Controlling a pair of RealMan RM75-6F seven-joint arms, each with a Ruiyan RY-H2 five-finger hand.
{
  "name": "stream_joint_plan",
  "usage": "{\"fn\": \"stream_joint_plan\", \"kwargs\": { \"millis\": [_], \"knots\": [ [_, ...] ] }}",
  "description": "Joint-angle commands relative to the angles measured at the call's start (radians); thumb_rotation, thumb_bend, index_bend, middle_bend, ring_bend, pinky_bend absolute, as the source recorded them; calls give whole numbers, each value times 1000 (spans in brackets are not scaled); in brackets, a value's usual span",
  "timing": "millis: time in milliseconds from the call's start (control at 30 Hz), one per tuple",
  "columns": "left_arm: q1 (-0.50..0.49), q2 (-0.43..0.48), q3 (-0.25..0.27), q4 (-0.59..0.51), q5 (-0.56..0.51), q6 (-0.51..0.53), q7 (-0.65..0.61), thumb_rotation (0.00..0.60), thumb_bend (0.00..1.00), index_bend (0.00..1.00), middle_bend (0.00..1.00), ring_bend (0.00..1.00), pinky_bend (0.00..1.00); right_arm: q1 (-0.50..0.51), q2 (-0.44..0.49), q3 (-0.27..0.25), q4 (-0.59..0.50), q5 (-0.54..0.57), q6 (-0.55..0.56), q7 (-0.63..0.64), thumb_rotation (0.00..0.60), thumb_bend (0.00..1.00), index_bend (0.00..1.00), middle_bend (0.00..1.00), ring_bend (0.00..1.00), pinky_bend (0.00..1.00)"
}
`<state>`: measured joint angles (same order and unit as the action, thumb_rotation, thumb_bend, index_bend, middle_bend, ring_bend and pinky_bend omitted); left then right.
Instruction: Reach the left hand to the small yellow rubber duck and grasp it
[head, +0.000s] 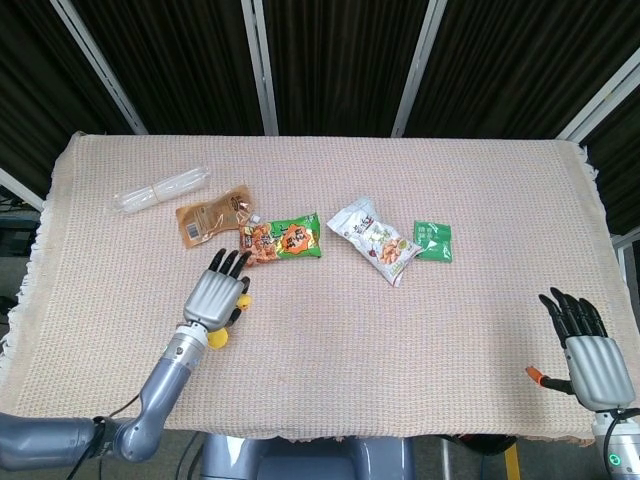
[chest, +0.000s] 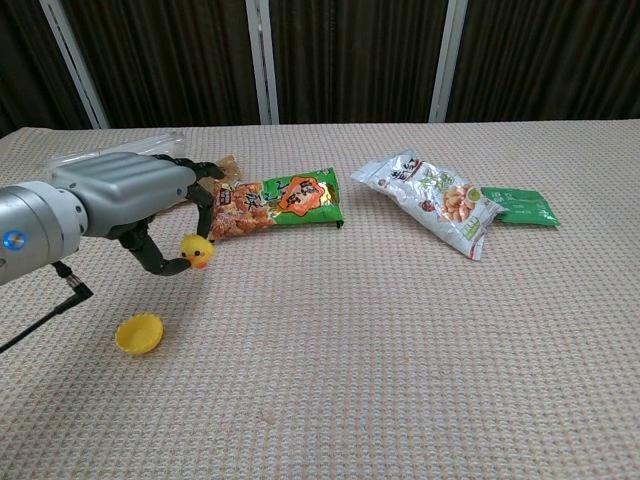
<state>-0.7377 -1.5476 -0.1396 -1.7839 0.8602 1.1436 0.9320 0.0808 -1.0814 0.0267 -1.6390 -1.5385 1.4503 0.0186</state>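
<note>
The small yellow rubber duck (chest: 196, 251) has an orange beak and hangs just above the woven cloth, pinched between the thumb and fingers of my left hand (chest: 130, 195). In the head view the duck (head: 241, 301) peeks out at the right edge of the left hand (head: 215, 292), near the table's front left. My right hand (head: 585, 345) hangs above the front right corner with its fingers spread and nothing in it; the chest view does not show it.
A yellow cap (chest: 139, 333) lies on the cloth below the left hand. Behind it are a green-orange snack bag (chest: 278, 203), a brown packet (head: 212, 215) and a clear plastic bag (head: 160, 189). A white snack bag (chest: 430, 200) and green sachet (chest: 518, 206) lie mid-right.
</note>
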Motion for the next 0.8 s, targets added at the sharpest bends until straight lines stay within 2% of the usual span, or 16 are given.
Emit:
{"fn": "stream_joint_plan", "kwargs": {
  "millis": [33,167,333,567,800],
  "knots": [
    [25,94,56,-103,53,6,-18,600,479,508,0,0,35,0,1,1,-1,6,-3,-3,600,11,56,0,0,0],
    [48,159,109,-149,103,-1,-45,600,476,511,0,0,34,-1,2,3,-6,11,-3,-7,600,12,56,0,0,0],
    [76,192,161,-147,147,-12,-95,600,478,512,0,0,30,-2,2,3,-9,14,-3,-13,600,11,56,0,0,0],
    [97,195,188,-93,156,-22,-138,600,478,510,0,0,29,-2,4,5,-12,17,-4,-13,600,11,56,0,0,0],
    [99,165,187,-27,135,-44,-163,600,478,511,0,0,28,-2,4,5,-12,17,-4,-11,600,11,56,0,0,0]
  ]
}}
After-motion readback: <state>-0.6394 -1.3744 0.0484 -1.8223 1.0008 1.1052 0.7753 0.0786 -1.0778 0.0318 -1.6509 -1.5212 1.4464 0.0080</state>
